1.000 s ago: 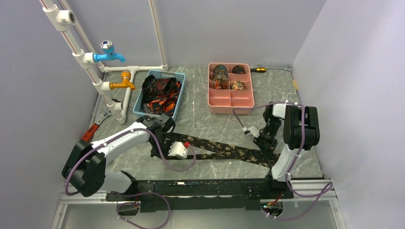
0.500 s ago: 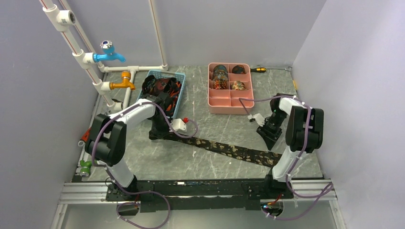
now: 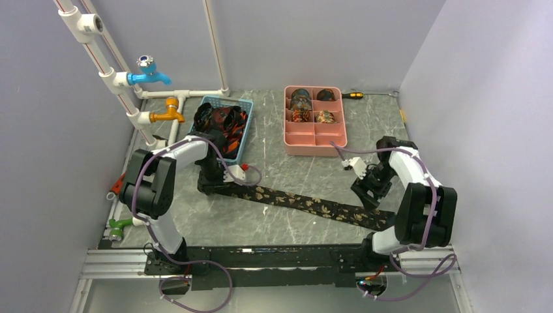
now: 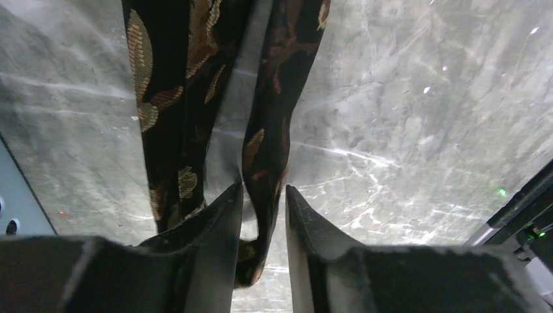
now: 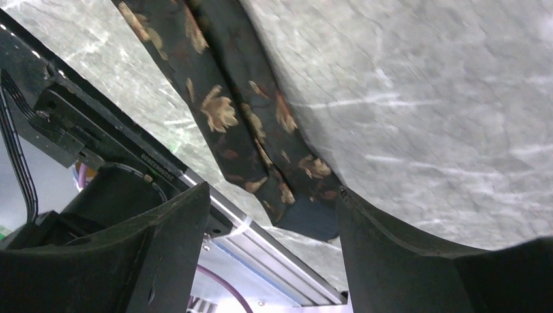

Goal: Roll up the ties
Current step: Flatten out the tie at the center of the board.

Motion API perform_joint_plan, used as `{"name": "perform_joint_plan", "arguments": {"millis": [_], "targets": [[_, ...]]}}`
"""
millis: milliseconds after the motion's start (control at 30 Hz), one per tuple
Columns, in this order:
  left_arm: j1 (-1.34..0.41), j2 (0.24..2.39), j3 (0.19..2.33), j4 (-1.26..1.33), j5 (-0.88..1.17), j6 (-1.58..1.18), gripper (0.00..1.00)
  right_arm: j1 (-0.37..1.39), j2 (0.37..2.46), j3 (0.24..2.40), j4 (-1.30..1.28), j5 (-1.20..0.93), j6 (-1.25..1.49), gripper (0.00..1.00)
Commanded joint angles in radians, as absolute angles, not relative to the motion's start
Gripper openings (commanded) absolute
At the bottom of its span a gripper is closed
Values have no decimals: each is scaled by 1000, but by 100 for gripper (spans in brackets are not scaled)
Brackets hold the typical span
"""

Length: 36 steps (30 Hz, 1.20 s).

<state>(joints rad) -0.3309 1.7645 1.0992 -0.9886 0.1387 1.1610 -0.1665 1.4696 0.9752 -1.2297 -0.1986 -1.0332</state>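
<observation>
1. Rolled stock: four small rolled coils of dark patterned tie fabric (image 3: 300,99) sit in the four far compartments of the pink plastic six-compartment tray (image 3: 287,137). The two near compartments show only pink floor. Judged done: four ties.
2. Unrolled stock: a tangle of loose black, orange and red ties (image 3: 220,127) fills the blue plastic mesh basket (image 3: 247,124) at the far left. The count cannot be read. Judged all left to do.
3. Item in work: one long dark necktie with a gold leaf pattern (image 3: 306,204) lies flat on the grey marbled tabletop (image 3: 274,156). It runs diagonally from just in front of the basket to the near right. No coil is begun at either end, as far as the views show.
4. Left gripper (image 4: 264,192): fingers partly open and opening, around the necktie's narrow end, which appears folded back on itself there.
5. Right gripper (image 5: 272,189): fingers spread wide, straddling the necktie's broad end and gripping nothing. Whether the tips touch the fabric cannot be told.
6. Progress, as a judgement: this necktie is at the laying-out stage. Its rolling and its placing in a near tray compartment remain. The basket's contents outnumber the two compartments without coils, so most of the task appears to lie ahead.
</observation>
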Motion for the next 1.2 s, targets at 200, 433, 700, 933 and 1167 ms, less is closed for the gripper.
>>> {"name": "perform_joint_plan", "arguments": {"millis": [200,433,700,933,1167], "targets": [[-299,1569,1176,-1048,394,1181,68,57,1388,761,-948,-134,-870,70],[-288,1378,1140,-975,529,1134,69,37,1490,718,-861,-44,-971,38],[-283,1240,1076,-879,610,1073,69,-87,1630,822,-871,19,-1198,29],[-293,1185,1036,-879,658,1083,83,-164,1703,934,-864,73,-1331,37],[-527,1192,844,-657,412,1111,86,-165,1640,1049,-1008,-49,-1292,65]]}}
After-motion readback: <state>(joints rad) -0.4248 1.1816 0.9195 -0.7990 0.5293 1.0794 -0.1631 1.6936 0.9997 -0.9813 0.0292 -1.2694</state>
